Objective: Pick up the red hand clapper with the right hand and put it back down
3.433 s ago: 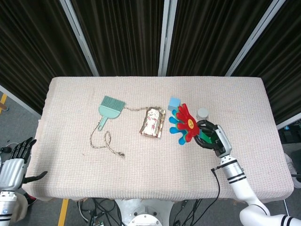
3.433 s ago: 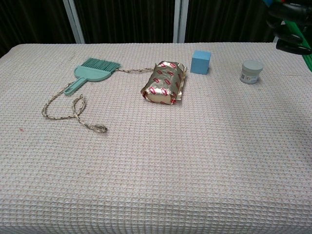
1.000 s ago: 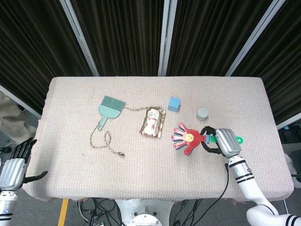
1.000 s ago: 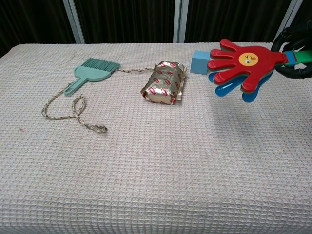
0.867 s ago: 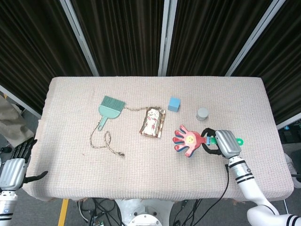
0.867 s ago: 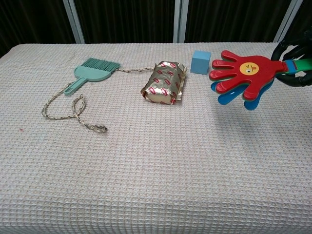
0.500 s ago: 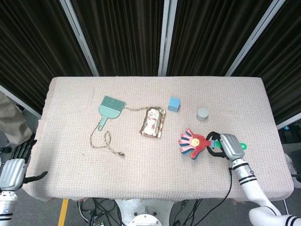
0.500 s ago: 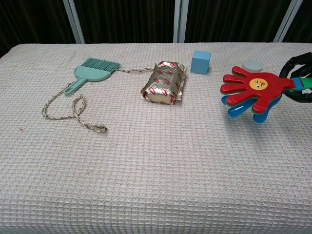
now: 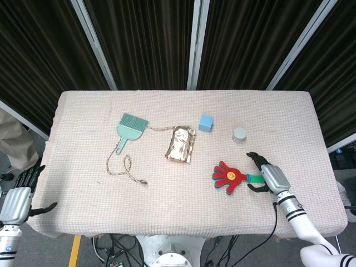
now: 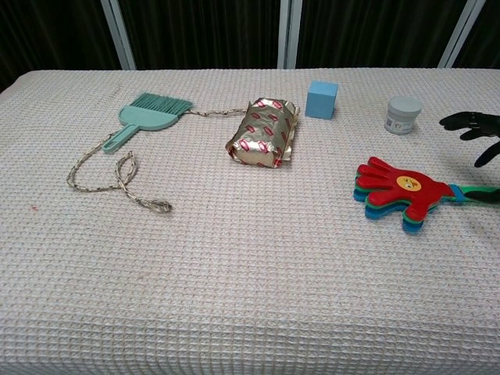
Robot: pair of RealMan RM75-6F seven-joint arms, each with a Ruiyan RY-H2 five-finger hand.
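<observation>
Off table's 8 o'clock corner, left hand seen empty, fingers apart. Red hand clapper laid flat at table's 4 o'clock, long axis 9-to-3, palm pointed 9 o'clock. Right hand at handle end, fingers spread, nothing gripped.

The red hand clapper, raised upright near the blue cube and the grey jar at the start and then carried level above the cloth, is now lying flat on the table in the lower right of the head view, its palm pointing towards frame left and its green handle towards the right hand. In the chest view the red hand clapper is sitting lower in the frame than half a second ago, at the right edge. The right hand, earlier wrapped around the handle, is now opening, with its dark fingers spreading apart above and beside the handle rather than clasping it.
</observation>
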